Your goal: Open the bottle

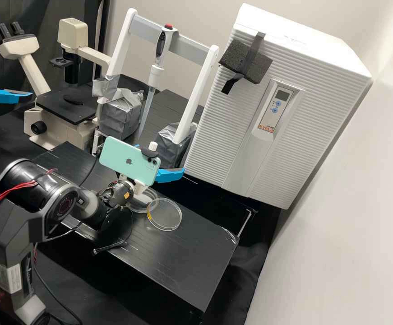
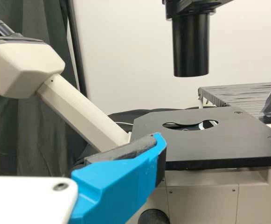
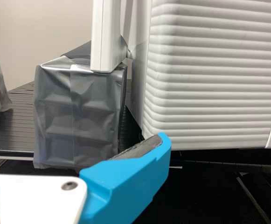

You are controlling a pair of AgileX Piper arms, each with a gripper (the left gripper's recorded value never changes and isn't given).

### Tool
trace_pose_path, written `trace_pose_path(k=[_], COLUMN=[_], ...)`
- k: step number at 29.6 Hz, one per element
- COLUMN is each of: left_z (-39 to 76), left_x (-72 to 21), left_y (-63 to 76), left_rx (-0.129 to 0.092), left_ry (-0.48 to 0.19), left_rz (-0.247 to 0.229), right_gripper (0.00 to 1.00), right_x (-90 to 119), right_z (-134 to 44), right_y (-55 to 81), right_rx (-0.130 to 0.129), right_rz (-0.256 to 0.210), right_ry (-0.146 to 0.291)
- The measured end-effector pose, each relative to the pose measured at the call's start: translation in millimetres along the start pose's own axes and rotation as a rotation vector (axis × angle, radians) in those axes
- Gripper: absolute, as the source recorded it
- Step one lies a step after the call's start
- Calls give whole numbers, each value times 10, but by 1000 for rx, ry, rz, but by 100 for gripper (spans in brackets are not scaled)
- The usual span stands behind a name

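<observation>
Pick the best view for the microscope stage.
Left wrist view: microscope stage is close, its central opening plain. High view has it far off, back left, from above. Right wrist view faces the ribbed white cabinet.

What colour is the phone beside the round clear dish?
The phone is mint green, seen best in the high view.

Bench top: open from petri dish toward 5 o'clock; white ribbed cabinet blocks 2 o'clock, pipette stand 12 o'clock, microscope 10 o'clock; right gripper near cabinet.
</observation>
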Motion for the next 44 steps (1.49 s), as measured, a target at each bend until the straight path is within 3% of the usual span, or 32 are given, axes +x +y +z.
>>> trace_pose_path(k=[9,11,13,23,27,30,33,35,44], left_z=[6,-1,3,83,173,231,246,237,160], left_x=[0,-23,-70,-529,-737,-877,-990,-1052,-1210], left_y=[-1,-16,-38,-140,-205,-246,-287,-306,-294], left_rx=[5,12,5,-81,-144,-171,-173,-163,-144], left_ry=[-7,-17,-39,-157,-269,-353,-396,-411,-396], left_rz=[-1,0,-2,-17,-48,-98,-139,-156,-153], right_gripper=[100,100,100,100,100,100,100,100,100], right_x=[0,0,0,0,0,0,0,0,0], right_z=[0,0,0,0,0,0,0,0,0], right_y=[0,0,0,0,0,0,0,0,0], right_rx=[0,0,0,0,0,0,0,0,0], right_rz=[0,0,0,0,0,0,0,0,0], right_ry=[0,0,0,0,0,0,0,0,0])
